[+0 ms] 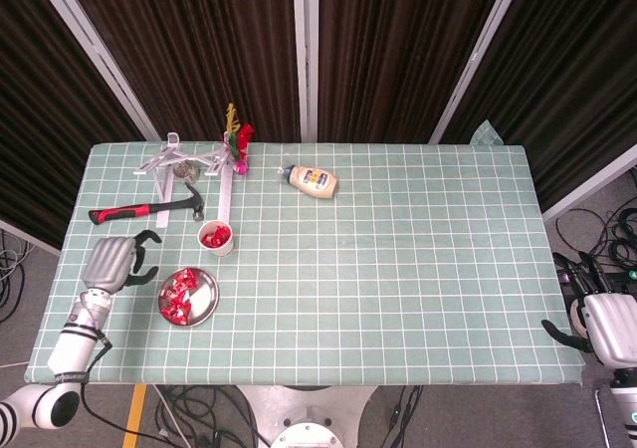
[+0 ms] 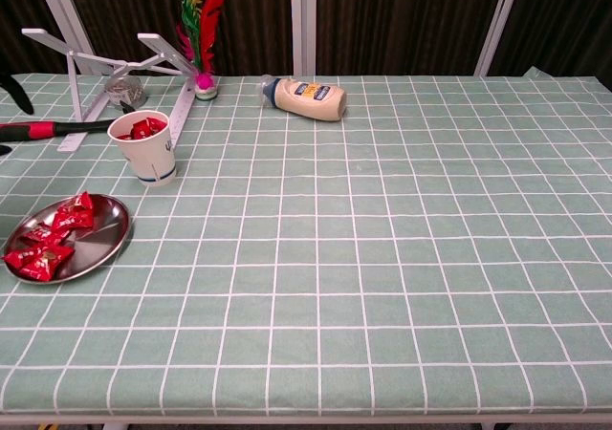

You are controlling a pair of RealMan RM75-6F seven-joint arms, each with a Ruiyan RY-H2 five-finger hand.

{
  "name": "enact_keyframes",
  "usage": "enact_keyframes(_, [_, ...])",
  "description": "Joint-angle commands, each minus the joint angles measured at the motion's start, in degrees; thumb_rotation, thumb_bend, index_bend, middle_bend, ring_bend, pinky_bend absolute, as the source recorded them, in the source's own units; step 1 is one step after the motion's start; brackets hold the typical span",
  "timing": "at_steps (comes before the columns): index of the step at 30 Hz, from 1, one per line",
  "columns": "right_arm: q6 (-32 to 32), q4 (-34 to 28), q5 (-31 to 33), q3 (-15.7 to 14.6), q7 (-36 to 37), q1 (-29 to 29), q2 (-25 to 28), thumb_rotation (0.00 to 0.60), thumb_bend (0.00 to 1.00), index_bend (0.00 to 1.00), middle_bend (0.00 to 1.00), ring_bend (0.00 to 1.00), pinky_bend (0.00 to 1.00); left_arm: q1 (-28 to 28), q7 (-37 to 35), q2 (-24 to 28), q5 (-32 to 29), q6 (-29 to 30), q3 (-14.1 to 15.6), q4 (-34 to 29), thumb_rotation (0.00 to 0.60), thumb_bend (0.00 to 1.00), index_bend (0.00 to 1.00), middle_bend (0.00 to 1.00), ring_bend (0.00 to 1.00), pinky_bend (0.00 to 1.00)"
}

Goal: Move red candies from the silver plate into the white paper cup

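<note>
My left hand [image 1: 112, 262] is hanging empty over the left edge of the bench [image 1: 398, 269], its dark fingers [image 1: 147, 239] curled loosely apart and holding nothing; in the chest view only two dark fingertips are peeking in at the far left border. Just to its right the silver plate [image 1: 204, 304] is sitting on the green checked cloth, with several red candies [image 1: 179, 295] lying on it. Beyond the plate the white paper cup [image 1: 216, 237] is standing upright, apart from the plate, with red candies showing inside it. Behind the cup a hammer [image 1: 149, 209] with a red and black handle is lying flat, and further back I am seeing a white folding stand [image 1: 184, 158], a feathered shuttlecock [image 1: 237, 134] and a mayonnaise bottle [image 1: 312, 180] lying on its side. My right hand [image 1: 604, 324] is waiting off the bench's right front corner, well apart from everything; it is open.
</note>
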Motion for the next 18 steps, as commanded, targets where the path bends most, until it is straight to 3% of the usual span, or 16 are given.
enact_keyframes(1, [0.27,0.42,0.21,0.02,-0.30,-0.23,-0.15,0.600,0.10,0.08,0.17,0.02,0.23,6.04,4.14,1.34,-0.04,9.75,0.43,-1.21,0.600,0.28,0.41,0.68,0.63,0.81])
enact_keyframes(5, [0.36,1.51,0.43,0.05,-0.14,-0.35,-0.83,0.600,0.11,0.08,0.15,0.00,0.16,11.20,5.06,4.25,0.87,16.34,1.72,-3.05,0.600,0.28,0.36,0.41,0.32,0.44])
enact_keyframes(7, [0.49,2.05,0.33,0.07,-0.05,-0.36,-1.19,0.600,0.12,0.08,0.14,0.00,0.14,13.16,4.78,5.49,1.81,18.75,2.35,-3.66,0.600,0.28,0.35,0.36,0.27,0.38])
enact_keyframes(14, [1.61,3.62,0.16,-0.11,0.45,-1.10,-2.34,0.600,0.12,0.08,0.13,0.00,0.13,19.96,4.64,9.27,5.78,26.04,5.37,-8.07,0.600,0.28,0.35,0.34,0.25,0.33])
enact_keyframes(18, [2.67,3.84,-0.21,-0.46,0.10,-1.87,-2.81,0.600,0.12,0.08,0.13,0.00,0.13,22.14,5.00,10.62,7.82,27.05,7.16,-11.47,0.600,0.28,0.35,0.34,0.25,0.33])
